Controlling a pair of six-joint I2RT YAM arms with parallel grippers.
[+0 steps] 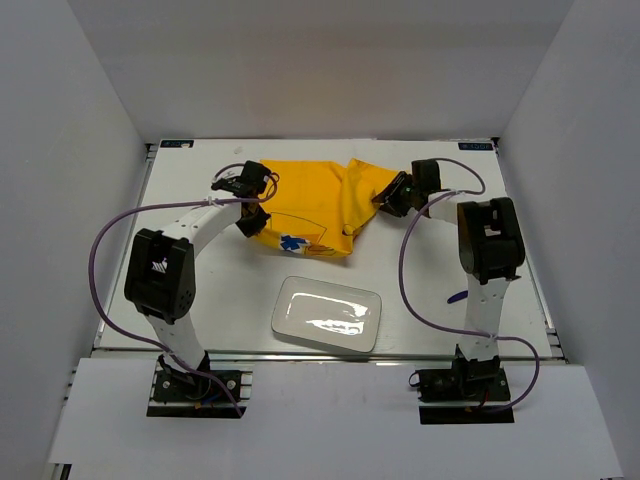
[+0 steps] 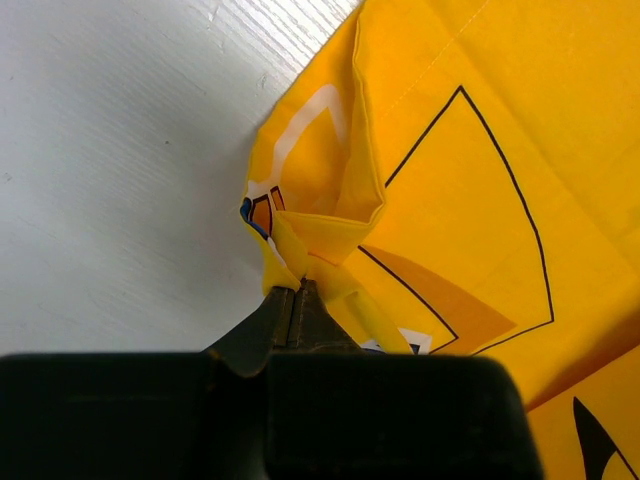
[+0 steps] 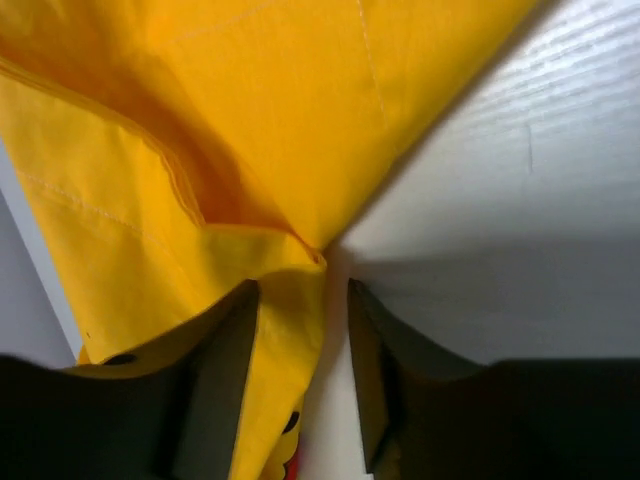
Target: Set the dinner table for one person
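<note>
The yellow cartoon-printed cloth mat (image 1: 312,205) lies bunched at the back middle of the white dinner table (image 1: 200,300). My left gripper (image 1: 254,218) is at the mat's left edge. In the left wrist view the gripper (image 2: 297,288) is shut on a pinched fold of the mat (image 2: 480,200), held over the table (image 2: 120,150). My right gripper (image 1: 388,200) is at the mat's right edge. In the right wrist view the gripper (image 3: 303,292) is open, with a fold of the mat (image 3: 290,100) hanging between the jaws against the left finger (image 3: 235,340). The table (image 3: 520,200) shows beside it.
A white rectangular plate (image 1: 327,313) lies near the front middle of the table. A small purple object (image 1: 457,296) lies to the left of my right arm. Purple cables loop beside both arms. White walls close in the left, right and back.
</note>
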